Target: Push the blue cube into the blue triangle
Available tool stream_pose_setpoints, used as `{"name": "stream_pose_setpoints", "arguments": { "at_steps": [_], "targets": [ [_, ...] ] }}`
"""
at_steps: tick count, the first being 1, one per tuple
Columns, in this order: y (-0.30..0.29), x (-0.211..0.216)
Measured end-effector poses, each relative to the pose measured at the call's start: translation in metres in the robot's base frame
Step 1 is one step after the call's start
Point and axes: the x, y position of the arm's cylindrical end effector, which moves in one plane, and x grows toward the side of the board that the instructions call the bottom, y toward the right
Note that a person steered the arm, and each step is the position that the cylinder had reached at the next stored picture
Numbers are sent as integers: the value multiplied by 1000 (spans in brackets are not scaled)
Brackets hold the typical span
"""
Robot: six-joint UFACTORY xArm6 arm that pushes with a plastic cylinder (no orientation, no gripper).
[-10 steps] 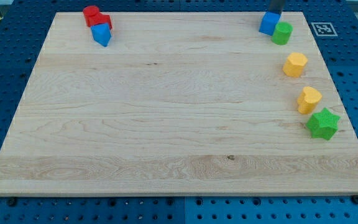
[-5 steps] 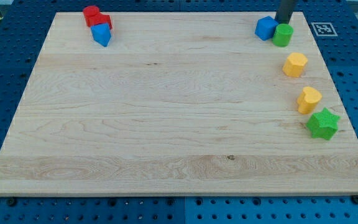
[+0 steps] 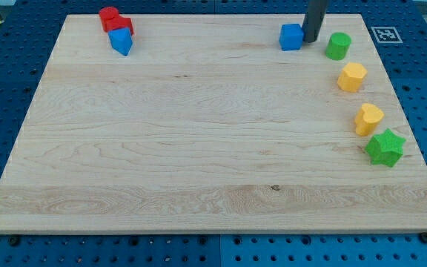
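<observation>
The blue cube (image 3: 291,36) sits near the view's top, right of centre, on the wooden board (image 3: 199,148). My tip (image 3: 311,39) touches the cube's right side. The blue triangle (image 3: 121,42) lies at the view's top left, far to the left of the cube, just below two red blocks (image 3: 114,20).
A green cylinder (image 3: 338,45) stands right of my tip. Below it along the right edge are a yellow block (image 3: 352,76), a second yellow block (image 3: 368,118) and a green star (image 3: 385,147).
My tip has moved from the top right corner to the left, sliding the blue cube leftward away from the green cylinder.
</observation>
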Motion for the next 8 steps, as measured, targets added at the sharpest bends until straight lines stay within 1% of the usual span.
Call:
{"name": "stream_pose_setpoints", "arguments": {
  "at_steps": [2,5,7,8],
  "targets": [
    [-45,0],
    [-140,6],
    [-199,32],
    [-229,35]
  ]
}}
